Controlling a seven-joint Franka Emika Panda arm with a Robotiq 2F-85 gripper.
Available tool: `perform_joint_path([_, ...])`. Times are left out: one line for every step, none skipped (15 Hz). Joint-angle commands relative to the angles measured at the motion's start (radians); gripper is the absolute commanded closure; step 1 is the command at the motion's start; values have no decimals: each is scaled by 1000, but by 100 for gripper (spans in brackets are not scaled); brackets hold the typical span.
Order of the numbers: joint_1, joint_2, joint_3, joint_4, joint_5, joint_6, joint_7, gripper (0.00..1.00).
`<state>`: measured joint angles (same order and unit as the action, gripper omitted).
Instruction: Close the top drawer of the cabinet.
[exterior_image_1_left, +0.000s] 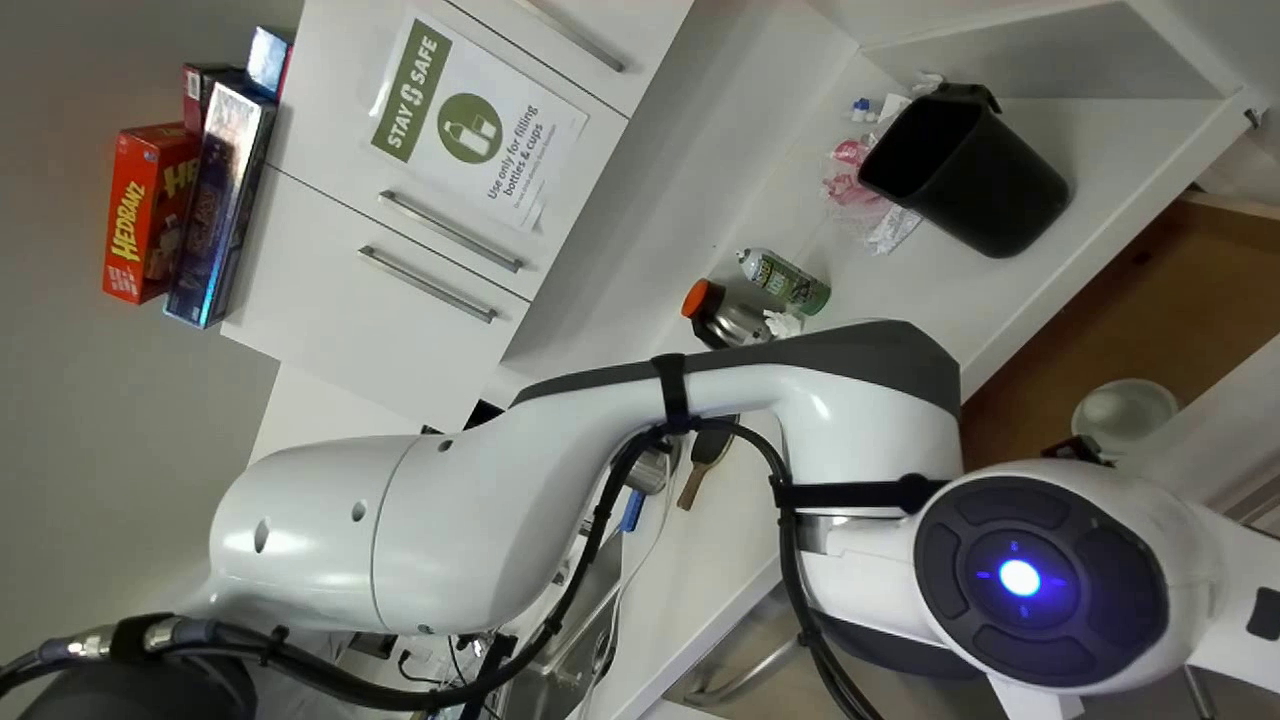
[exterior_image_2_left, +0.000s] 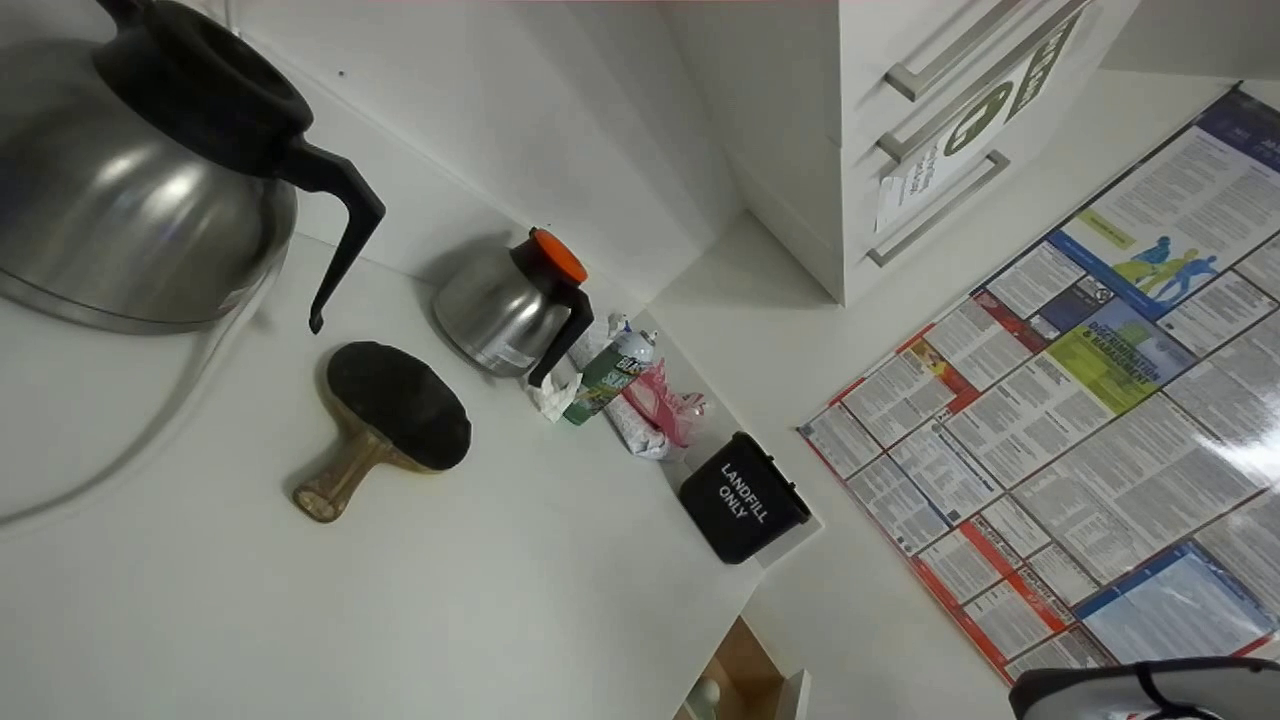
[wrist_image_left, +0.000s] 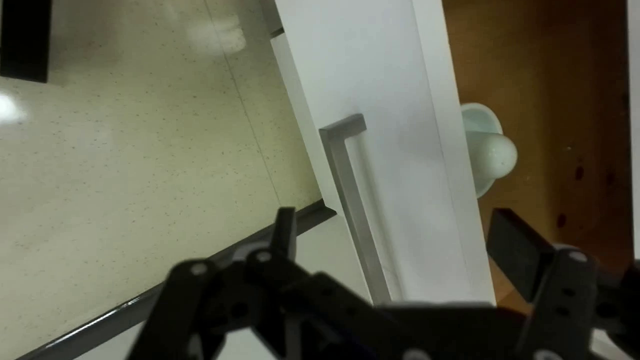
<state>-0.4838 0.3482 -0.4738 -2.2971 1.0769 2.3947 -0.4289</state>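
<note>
The top drawer stands open in the wrist view, with its white front panel, slim metal bar handle and brown wooden inside. It shows open in both exterior views too. The white cabinet worktop also shows in an exterior view. My gripper is open and empty. Its fingers straddle the drawer front: one on the handle side, the other on the inside side. I cannot tell whether either touches. In an exterior view the arm mostly hides the gripper.
A pale bowl-like dish lies inside the drawer. On the worktop stand a black bin, a spray can, a steel jug with orange lid, a table tennis paddle and a large steel pot.
</note>
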Motion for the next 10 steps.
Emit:
perform_joint_path([-64,35,46,45,112,-6,-2,34])
perform_joint_path([-70,45,48,50,124,-14,3,42])
perform_joint_path([-71,54,47,54,132,-11,9,51])
perform_joint_path([-74,63,46,57,134,-14,15,57])
perform_joint_path([-80,73,46,63,130,-26,18,66])
perform_joint_path([-86,83,49,67,135,-28,19,73])
perform_joint_path([-91,97,53,76,138,-33,20,81])
perform_joint_path([-96,111,58,85,149,-34,18,88])
perform_joint_path([-106,130,68,99,167,-42,13,97])
perform_joint_path([-115,148,77,112,184,-53,9,100])
